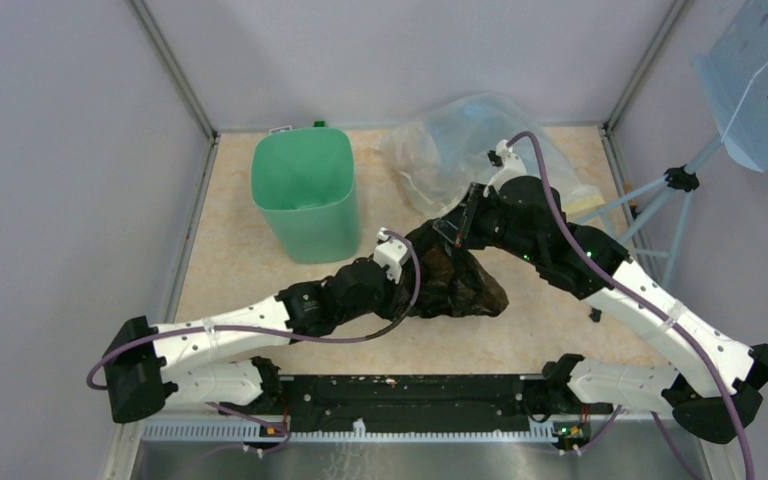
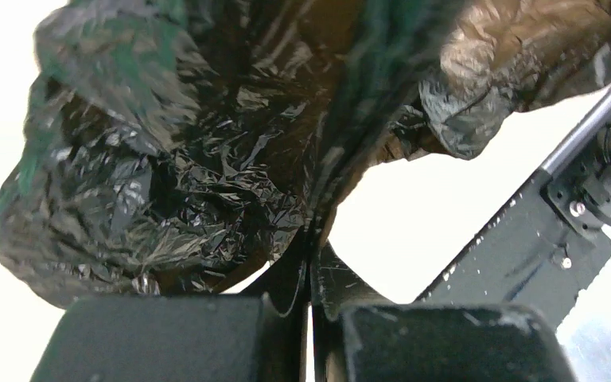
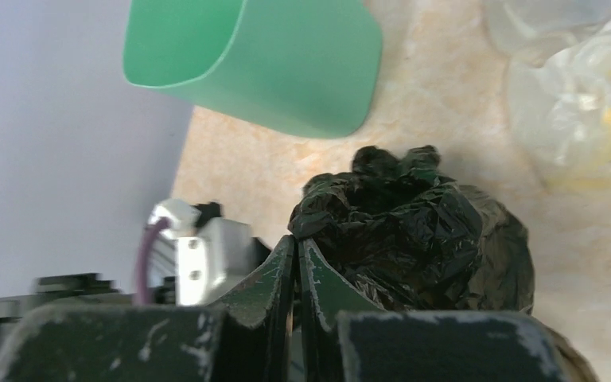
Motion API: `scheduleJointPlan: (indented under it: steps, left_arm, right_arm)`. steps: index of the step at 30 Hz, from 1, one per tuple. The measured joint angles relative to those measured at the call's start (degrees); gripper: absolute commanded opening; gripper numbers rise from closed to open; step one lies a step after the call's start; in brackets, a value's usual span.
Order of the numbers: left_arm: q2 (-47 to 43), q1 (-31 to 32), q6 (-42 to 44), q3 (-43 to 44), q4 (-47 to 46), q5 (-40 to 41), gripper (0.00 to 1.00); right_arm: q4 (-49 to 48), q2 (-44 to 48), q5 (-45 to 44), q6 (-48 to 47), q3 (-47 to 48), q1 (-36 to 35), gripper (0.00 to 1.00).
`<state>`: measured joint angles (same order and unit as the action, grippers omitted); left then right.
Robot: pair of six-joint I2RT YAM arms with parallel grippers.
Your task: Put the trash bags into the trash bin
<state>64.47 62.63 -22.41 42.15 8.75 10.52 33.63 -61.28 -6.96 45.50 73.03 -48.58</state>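
Thin, glossy, crinkled black plastic bag is bunched up mid-table, to the right of the mint-green plastic bin and nearer the arm bases. It isn't in the bin and isn't touching it. We can't tell whether the bag's underside is clear of the beige table.

Left pincer is clenched on a fold of the film, and the bulk of the bag balloons out past the fingertips. Right pincer is also clamped shut, on the bag's crumpled edge from the far side. So we have a two-point hold.

We judge the step in hand to be regrip the bag's edge and spread its mouth open. To do the later carry to the bin well:
- Raise both arms together so the film doesn't tear or slip out of one grip.
- Get the hanging bulk above the rim before moving left, or it catches the wall and tips the bin.
- Centre it over the opening, lower it, then let go.

Big translucent clear plastic bag lies behind the right arm, near the back wall. We should keep the right elbow from dragging it.
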Motion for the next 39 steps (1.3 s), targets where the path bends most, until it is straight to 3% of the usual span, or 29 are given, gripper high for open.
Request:
scheduleJointPlan:
  steps: [5, 7, 8, 9, 10, 11, 13, 17, 20, 22, 24, 27, 32, 39]
  left_arm:
    - [-2.1, -0.1, -1.0, 4.6, 8.9, -3.1, 0.0]
    - [-3.0, -0.7, -1.3, 8.8, 12.8, -4.7, 0.0]
    - [-3.3, -1.1, -1.3, 11.1, 14.5, -5.7, 0.0]
    - [-3.5, -1.8, -1.3, 13.4, 16.1, -7.2, 0.0]
    - [-3.5, -2.9, -1.2, 16.3, 17.7, -9.0, 0.0]
    - [-3.3, -4.1, -1.1, 18.8, 19.1, -10.7, 0.0]
    - [-2.5, -6.9, -0.8, 23.7, 21.7, -14.4, 0.0]
    - [-0.4, -13.4, 0.1, 28.7, 24.6, -22.1, 0.0]
    - [1.4, -17.6, 0.6, 29.5, 26.5, -27.3, 0.0]
    - [2.6, -19.6, 1.3, 29.8, 27.9, -30.0, 0.0]
    - [3.5, -20.3, 1.7, 29.9, 28.8, -32.0, 0.0]
    - [4.0, -20.5, 2.0, 29.8, 29.4, -34.5, 0.0]
    - [4.0, -20.5, 1.8, 27.8, 28.5, -37.1, 0.0]
    - [4.8, -20.7, 0.8, 26.8, 27.5, -38.8, 0.0]
  right_arm:
    - [2.8, 0.4, -2.3, -8.9, -1.4, 0.1, 0.07]
    - [4.1, 0.4, -3.8, -11.4, -1.4, 0.3, 0.12]
    - [4.5, 0.4, -4.7, -12.5, -1.4, 0.5, 0.26]
    - [4.9, 0.4, -5.5, -13.6, -1.4, 0.6, 0.53]
    - [5.4, 0.4, -6.1, -14.8, -1.4, 0.7, 0.69]
    - [5.5, 0.4, -6.5, -15.3, -1.4, 0.7, 0.78]
    - [5.4, 0.8, -6.9, -17.5, -1.9, 0.8, 0.87]
    - [4.7, 4.4, -5.8, -21.1, -6.3, 0.8, 0.91]
    - [3.5, 8.7, -4.9, -23.3, -11.0, 0.8, 0.86]
    - [2.4, 10.8, -4.5, -24.1, -13.6, 0.8, 0.73]
    - [1.5, 11.8, -4.6, -24.3, -15.4, 0.8, 0.47]
    - [-1.2, 12.7, -3.6, -23.7, -19.0, 0.8, 0.0]
    - [-10.9, 13.6, 2.0, -20.8, -28.6, 0.6, 0.0]
    - [-34.3, 10.4, 4.0, -23.0, -45.6, -3.3, 0.0]
